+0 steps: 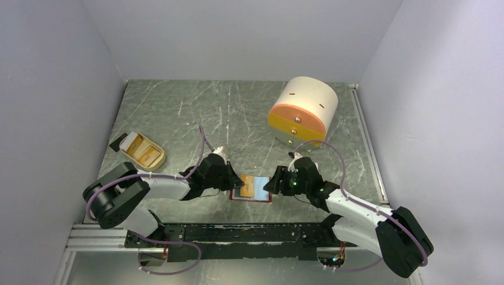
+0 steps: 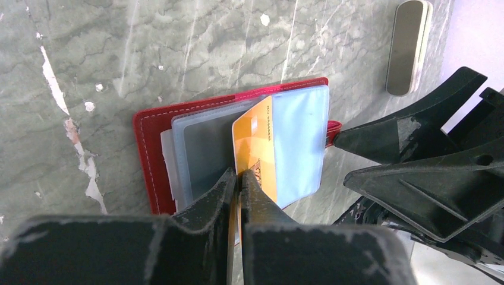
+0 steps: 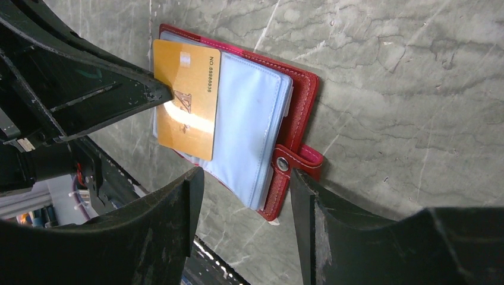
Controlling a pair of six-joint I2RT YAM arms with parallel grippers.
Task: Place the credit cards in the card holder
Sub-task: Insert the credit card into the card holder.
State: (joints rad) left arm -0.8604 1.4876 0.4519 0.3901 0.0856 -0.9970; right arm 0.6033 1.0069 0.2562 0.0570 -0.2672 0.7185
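The red card holder (image 1: pixel 263 200) lies open on the table between both arms, pale blue pockets up (image 2: pixel 148 148) (image 3: pixel 303 89). My left gripper (image 2: pixel 239 175) (image 1: pixel 233 181) is shut on the near edge of a gold credit card (image 2: pixel 257 142) (image 3: pixel 185 98) (image 1: pixel 260 187). The card is tilted, its far edge down on the pockets near the fold. I cannot tell whether it is inside a pocket. My right gripper (image 3: pixel 245 178) (image 1: pixel 272 185) stands open just off the holder's snap-tab (image 3: pixel 300 160) side, with nothing between its fingers.
A beige oval tray (image 1: pixel 135 158) with yellowish cards in it sits at the left, a dark flat piece (image 1: pixel 117 142) beside it. A big cream-and-orange cylinder (image 1: pixel 302 110) lies at the back right. Grey walls close in the table on three sides.
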